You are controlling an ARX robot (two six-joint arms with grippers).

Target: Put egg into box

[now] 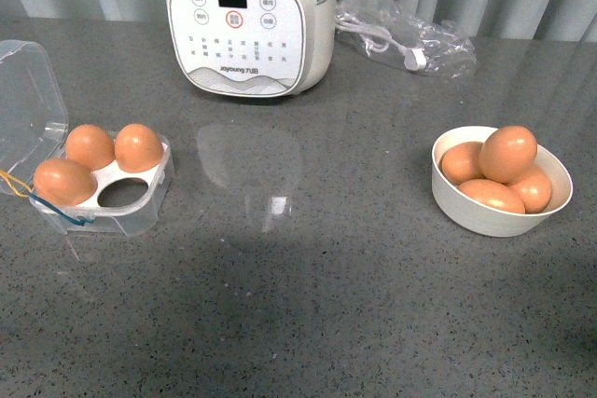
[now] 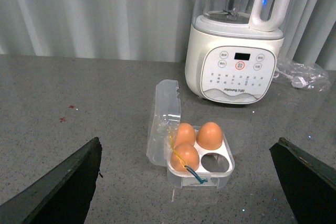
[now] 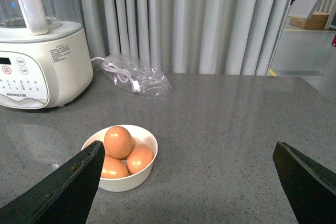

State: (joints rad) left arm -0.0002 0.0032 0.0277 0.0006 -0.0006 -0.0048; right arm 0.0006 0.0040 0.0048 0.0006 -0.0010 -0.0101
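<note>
Both our pairs of jaws stand spread wide and empty. Just ahead of our right jaws, the round white bowl (image 3: 126, 182) holds a heap in which the topmost smooth orange-brown egg (image 3: 118, 141) sits proud. We judge it light, slippery and brittle, so we should pinch it gently across its middle. Ahead of our left jaws, the clear plastic four-hole box (image 2: 202, 181) lies open with one empty hole (image 2: 210, 162).

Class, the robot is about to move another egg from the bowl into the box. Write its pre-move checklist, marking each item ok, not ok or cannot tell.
1. Lid of the box open: ok.
2. A free hole in it: ok, one left.
3. The top egg in the bowl uncovered: ok.
4. The right gripper open: ok.
5. The left gripper open, apart from the box: ok.
6. Shell uncracked: cannot tell.
</note>
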